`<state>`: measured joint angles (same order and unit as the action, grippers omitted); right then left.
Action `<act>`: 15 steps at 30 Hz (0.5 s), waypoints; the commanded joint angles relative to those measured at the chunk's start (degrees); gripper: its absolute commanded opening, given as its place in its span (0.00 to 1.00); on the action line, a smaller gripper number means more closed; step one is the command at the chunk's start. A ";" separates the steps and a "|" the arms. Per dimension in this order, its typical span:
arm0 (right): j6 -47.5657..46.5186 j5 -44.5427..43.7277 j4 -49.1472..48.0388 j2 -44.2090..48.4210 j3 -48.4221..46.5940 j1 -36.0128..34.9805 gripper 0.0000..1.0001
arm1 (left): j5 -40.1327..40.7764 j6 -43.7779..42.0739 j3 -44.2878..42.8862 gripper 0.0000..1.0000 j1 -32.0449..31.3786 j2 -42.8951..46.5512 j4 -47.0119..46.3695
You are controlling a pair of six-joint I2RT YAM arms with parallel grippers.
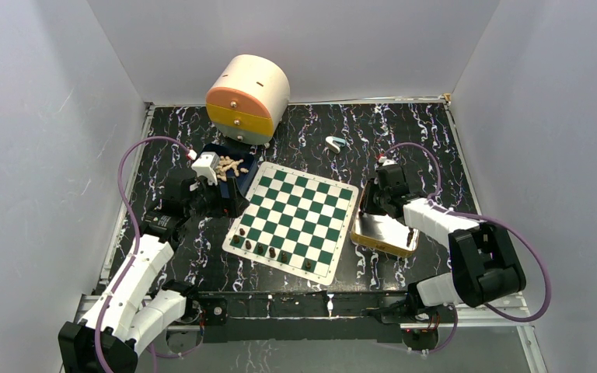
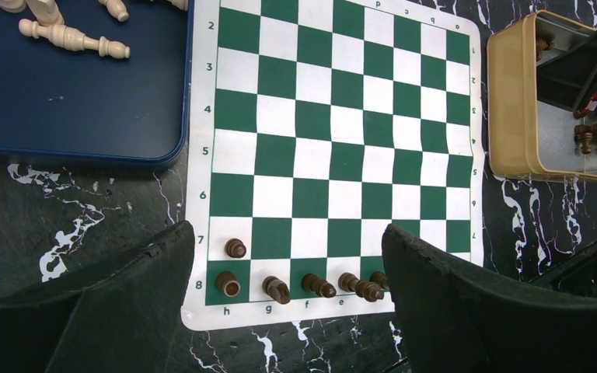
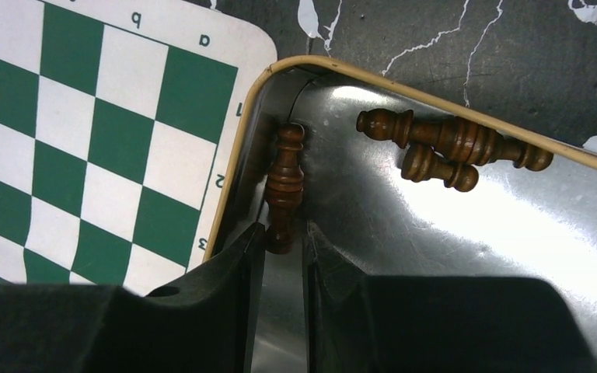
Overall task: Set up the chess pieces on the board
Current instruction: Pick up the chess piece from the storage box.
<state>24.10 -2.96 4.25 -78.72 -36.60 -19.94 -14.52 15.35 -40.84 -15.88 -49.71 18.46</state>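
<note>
The green and white board (image 1: pixel 295 217) lies mid-table. Several dark brown chess pieces (image 1: pixel 270 250) stand along its near edge; in the left wrist view they (image 2: pixel 311 286) fill squares h8 to about d8, plus one on h7. My left gripper (image 2: pixel 288 231) is open and empty, hovering by the board's left edge. My right gripper (image 3: pixel 281 233) is closing on the base of a dark brown piece (image 3: pixel 284 183) lying against the wall of a yellow-rimmed metal tray (image 3: pixel 435 97) (image 1: pixel 379 241), right of the board. At least three more dark pieces (image 3: pixel 451 140) lie in that tray.
A blue tray (image 2: pixel 70 109) with pale beige pieces (image 2: pixel 74 39) sits left of the board, at its far corner (image 1: pixel 232 165). A round cream, orange and yellow drawer box (image 1: pixel 247 97) stands at the back. A small white and teal object (image 1: pixel 334 143) lies behind the board.
</note>
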 commanded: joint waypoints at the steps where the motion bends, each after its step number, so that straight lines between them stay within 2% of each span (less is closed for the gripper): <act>1: 0.64 -1.53 0.32 -1.61 -1.39 0.17 0.32 | 0.35 -0.85 -0.79 0.87 -0.17 1.02 0.84; 7: 0.73 -3.07 5.55 -4.12 -4.03 0.17 0.29 | 0.39 -0.85 -0.82 0.87 -0.12 1.45 0.99; 15: 0.15 -3.44 6.31 -2.93 -4.37 0.17 0.17 | 0.22 -0.85 -0.78 0.87 -0.15 1.37 1.04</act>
<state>24.80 -5.21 7.64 -82.28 -39.22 -19.94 -14.37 15.35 -40.84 -15.88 -49.60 18.50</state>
